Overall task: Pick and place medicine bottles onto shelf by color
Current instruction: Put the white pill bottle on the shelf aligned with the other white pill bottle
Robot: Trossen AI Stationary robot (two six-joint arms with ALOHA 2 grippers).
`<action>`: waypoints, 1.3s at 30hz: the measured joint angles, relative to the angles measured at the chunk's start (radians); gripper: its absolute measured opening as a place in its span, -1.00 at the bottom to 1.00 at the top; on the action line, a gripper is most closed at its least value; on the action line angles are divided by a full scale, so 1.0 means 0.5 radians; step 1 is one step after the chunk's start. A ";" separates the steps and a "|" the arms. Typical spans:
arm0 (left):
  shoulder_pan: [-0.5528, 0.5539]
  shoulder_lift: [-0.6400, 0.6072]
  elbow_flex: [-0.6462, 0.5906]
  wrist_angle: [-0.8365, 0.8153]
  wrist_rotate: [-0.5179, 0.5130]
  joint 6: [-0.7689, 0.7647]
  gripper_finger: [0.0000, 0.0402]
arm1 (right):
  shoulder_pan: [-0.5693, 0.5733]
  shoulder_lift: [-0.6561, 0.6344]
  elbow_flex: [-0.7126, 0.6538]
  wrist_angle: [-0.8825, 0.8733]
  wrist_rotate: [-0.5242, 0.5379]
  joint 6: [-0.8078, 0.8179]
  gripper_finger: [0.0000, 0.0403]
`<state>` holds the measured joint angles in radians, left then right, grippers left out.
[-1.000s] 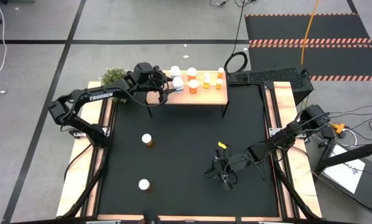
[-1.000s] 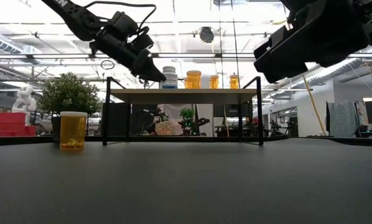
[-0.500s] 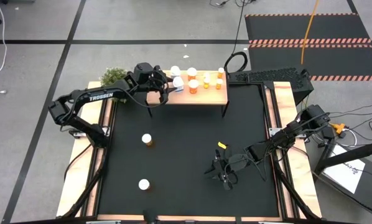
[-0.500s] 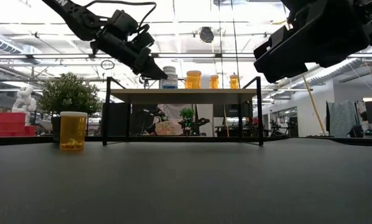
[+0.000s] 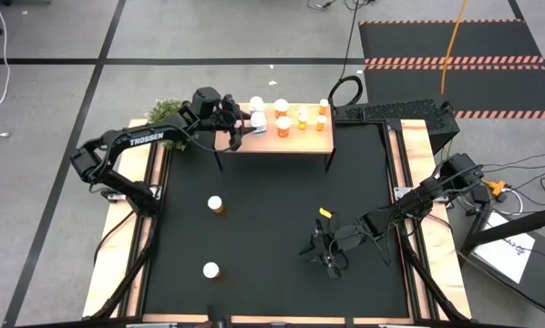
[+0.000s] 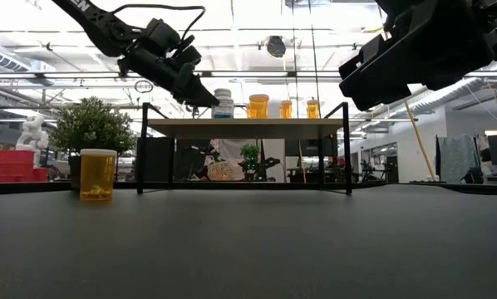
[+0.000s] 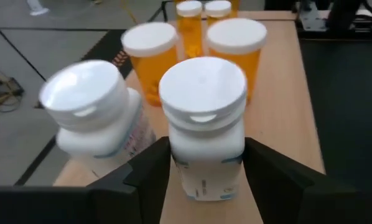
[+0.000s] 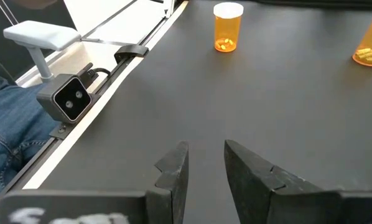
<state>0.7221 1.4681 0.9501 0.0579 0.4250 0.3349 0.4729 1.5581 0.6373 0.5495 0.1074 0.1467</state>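
A: Left gripper [image 5: 240,128]?

B: At the left end of the low light-wood shelf on black legs [image 5: 309,142], which stands along the desk's [image 5: 272,228] far edge. Jaws clenched on an all-white pill bottle [image 7: 201,124], upright on the shelf top.

A: Neighbours?

B: A 2nd white bottle [image 7: 96,118] just beside it, upright. Behind, 2 large translucent orange bottles with white caps [image 7: 150,59], then smaller orange ones [image 7: 189,25] toward the shelf's right end.

A: Still on the desk?

B: 2 orange white-capped bottles [image 5: 216,205] near the left edge, well apart from the shelf.

A: Right gripper [image 8: 204,146]?

B: Well above the desk near the right front corner. Jaws slightly parted, grasping nothing.
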 joint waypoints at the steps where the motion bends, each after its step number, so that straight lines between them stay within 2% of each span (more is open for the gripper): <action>1: 0.002 -0.001 0.000 -0.020 0.010 0.008 -0.01 | 0.000 0.000 0.000 0.000 0.000 0.001 -0.51; 9: 0.001 -0.001 0.000 -0.102 0.012 0.091 -0.06 | 0.000 0.000 0.000 0.000 0.000 0.018 -0.51; 32: 0.035 -0.007 0.000 -0.128 -0.017 0.126 -0.01 | 0.000 0.000 0.000 0.000 0.000 0.018 -0.51; 39: 0.039 -0.022 0.000 -0.184 -0.085 0.146 -0.07 | 0.000 0.000 0.000 0.000 0.000 0.019 -0.51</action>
<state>0.7414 1.4570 0.9501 -0.0341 0.3827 0.4081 0.4728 1.5581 0.6373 0.5495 0.1074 0.1560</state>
